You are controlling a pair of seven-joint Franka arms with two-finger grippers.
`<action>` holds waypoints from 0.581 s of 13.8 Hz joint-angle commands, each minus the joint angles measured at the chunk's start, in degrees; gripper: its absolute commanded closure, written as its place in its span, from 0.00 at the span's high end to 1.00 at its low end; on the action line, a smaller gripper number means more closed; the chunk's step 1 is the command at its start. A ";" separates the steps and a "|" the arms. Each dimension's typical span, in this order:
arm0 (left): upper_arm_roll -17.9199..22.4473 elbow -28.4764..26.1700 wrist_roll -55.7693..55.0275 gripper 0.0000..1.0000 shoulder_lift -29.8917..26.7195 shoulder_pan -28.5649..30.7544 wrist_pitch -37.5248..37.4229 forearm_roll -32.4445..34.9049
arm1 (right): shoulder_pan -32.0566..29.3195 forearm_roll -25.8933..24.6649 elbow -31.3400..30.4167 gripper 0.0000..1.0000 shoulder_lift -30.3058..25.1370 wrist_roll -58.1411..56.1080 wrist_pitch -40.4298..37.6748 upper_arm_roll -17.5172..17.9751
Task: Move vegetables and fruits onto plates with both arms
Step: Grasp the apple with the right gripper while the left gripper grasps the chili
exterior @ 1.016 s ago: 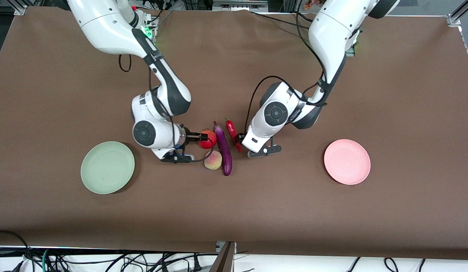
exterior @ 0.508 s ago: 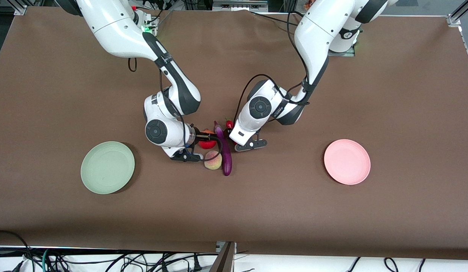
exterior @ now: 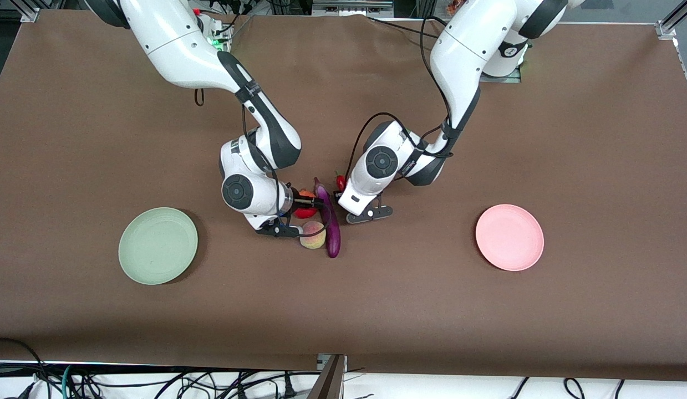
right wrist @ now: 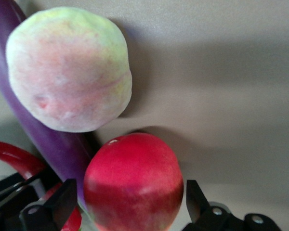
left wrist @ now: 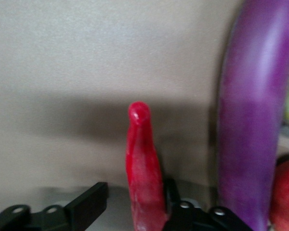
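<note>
Robotics lab, aluminium frame corners [exterior: 669, 25], loose cables [exterior: 154, 382], brown-covered test table [exterior: 376, 310]

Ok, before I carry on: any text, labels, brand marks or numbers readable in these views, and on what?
None can be read.
Left arm: a small dark mark near its base, too small to read.
Left arm, by the wrist: a dark strip with pale print, too small to read.
Plates, eggplant, peach, chili, red fruit: no markings visible.
</note>
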 commanded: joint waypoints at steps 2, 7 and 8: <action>0.78 0.42 0.07 0.40 0.61 -0.79 0.45 -0.70 | 0.56 1.38 -0.66 0.62 -0.11 0.27 1.04 -0.50; 1.05 0.42 1.65 0.00 0.52 -0.61 0.36 0.96 | -0.05 1.38 -0.22 0.15 -3.16 -0.43 -0.53 -1.11; 1.05 0.42 1.74 0.00 0.52 -0.61 0.27 0.97 | -1.01 1.12 -0.13 0.15 -4.92 -0.61 -3.76 -2.07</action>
